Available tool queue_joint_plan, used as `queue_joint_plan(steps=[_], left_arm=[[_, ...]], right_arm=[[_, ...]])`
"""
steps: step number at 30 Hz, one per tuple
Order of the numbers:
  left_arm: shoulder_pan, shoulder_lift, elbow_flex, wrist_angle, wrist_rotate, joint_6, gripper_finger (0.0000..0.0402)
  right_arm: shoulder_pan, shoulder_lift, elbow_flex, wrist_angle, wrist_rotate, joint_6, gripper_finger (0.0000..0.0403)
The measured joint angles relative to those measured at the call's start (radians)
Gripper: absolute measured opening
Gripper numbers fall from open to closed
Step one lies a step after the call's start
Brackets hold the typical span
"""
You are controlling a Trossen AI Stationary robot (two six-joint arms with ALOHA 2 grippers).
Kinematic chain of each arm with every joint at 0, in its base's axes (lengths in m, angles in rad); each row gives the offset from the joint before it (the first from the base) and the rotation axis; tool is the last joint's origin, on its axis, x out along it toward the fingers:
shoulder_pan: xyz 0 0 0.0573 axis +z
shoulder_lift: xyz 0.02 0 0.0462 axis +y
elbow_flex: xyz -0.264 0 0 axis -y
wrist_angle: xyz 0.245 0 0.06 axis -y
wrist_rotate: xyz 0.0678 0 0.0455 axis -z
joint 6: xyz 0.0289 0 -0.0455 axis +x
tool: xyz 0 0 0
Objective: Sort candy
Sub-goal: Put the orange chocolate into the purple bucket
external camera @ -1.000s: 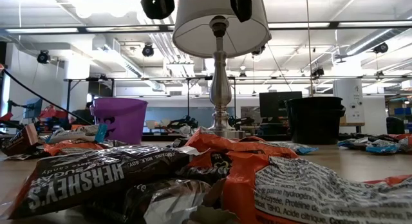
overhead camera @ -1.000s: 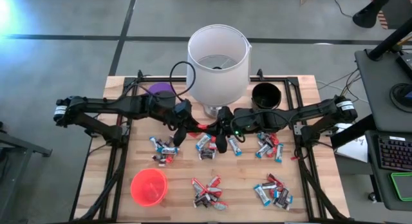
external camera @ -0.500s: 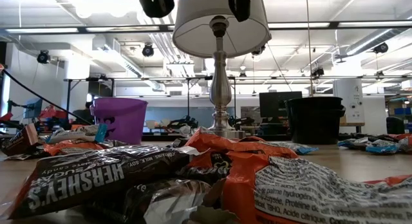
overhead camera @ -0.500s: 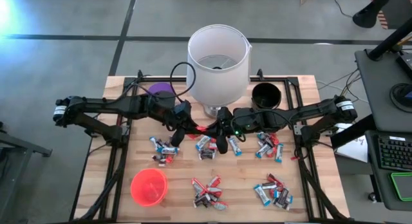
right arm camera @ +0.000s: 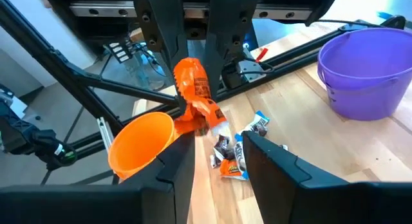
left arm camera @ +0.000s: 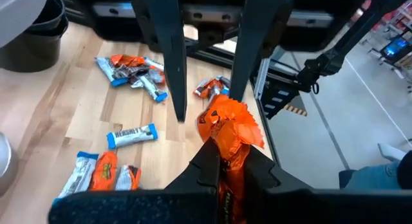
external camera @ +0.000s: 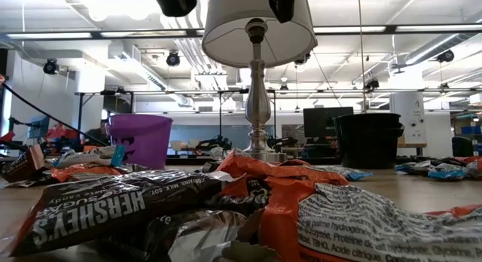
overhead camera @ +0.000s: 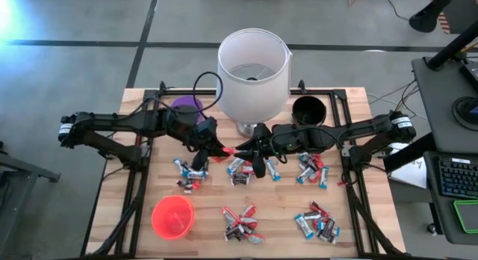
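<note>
Left gripper (overhead camera: 216, 150) clamped on orange-wrapped candy bar (left arm camera: 226, 124), held between right gripper's (overhead camera: 243, 151) parted fingers, above table (overhead camera: 351, 230).

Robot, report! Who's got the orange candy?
Left gripper shut on orange candy, above the table. Right gripper open, facing it. Lamp stands close behind.

Two black jointed arms (overhead camera: 134, 124), looped black cables, white elbow bands.

Wrapped candy (overhead camera: 240, 222) in heaps; one, seemingly orange-red, lifted.
</note>
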Motion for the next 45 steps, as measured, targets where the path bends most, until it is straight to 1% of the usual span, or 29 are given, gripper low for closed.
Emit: queue_joint_plan(steps=[2,4,10,14,16,22,24,26,28,29,31,35,38,41,45], left_arm=[[0.0,-0.015,0.0,-0.033,-0.008,0.014,0.0002],[0.0,-0.033,0.0,-0.079,-0.043,0.03,0.0002],[0.001,-0.107,0.0,-0.278,-0.193,0.102,0.0002],[0.001,-0.162,0.0,-0.383,-0.302,0.137,0.0002],[0.007,-0.188,0.0,-0.424,-0.361,0.151,0.0002],[0.05,-0.245,0.0,-0.556,-0.571,0.21,0.0002],[0.074,-0.258,0.0,-0.582,-0.604,0.226,0.0003],[0.099,-0.27,0.0,-0.598,-0.607,0.226,0.0006],[0.116,-0.281,0.0,-0.621,-0.595,0.224,0.0007],[0.121,-0.287,0.0,-0.641,-0.566,0.215,0.0007],[0.121,-0.298,0.0,-0.685,-0.46,0.186,0.0006],[0.111,-0.318,0.0,-0.773,-0.208,0.088,0.0003],[0.082,-0.332,0.0,-0.778,-0.078,0.031,0.0003],[0.033,-0.339,0.0,-0.777,-0.018,-0.011,0.0002],[-0.061,-0.339,0.0,-0.777,-0.006,-0.068,0.0002]], right_arm=[[0.0,-0.008,0.0,-0.001,0.0,0.0,0.0125],[0.001,-0.014,0.0,-0.008,-0.01,0.0,0.0123],[0.005,-0.027,0.0,-0.048,-0.094,0.053,0.0123],[0.007,-0.034,0.0,-0.106,-0.179,0.12,0.0119],[0.007,-0.036,0.0,-0.154,-0.203,0.143,0.0117],[0.007,-0.045,0.0,-0.311,-0.206,0.158,0.0114],[0.007,-0.046,0.0,-0.345,-0.206,0.171,0.0114],[0.007,-0.046,0.0,-0.362,-0.206,0.184,0.0114],[0.009,-0.046,0.0,-0.368,-0.207,0.185,0.0114],[0.01,-0.046,0.0,-0.371,-0.209,0.186,0.0114],[0.011,-0.046,0.0,-0.375,-0.209,0.187,0.0114],[0.011,-0.047,0.0,-0.413,-0.209,0.186,0.0114],[0.011,-0.047,0.0,-0.443,-0.209,0.186,0.0114],[0.011,-0.047,0.0,-0.459,-0.202,0.185,0.0114],[0.011,-0.047,0.0,-0.462,-0.201,0.192,0.0114]])
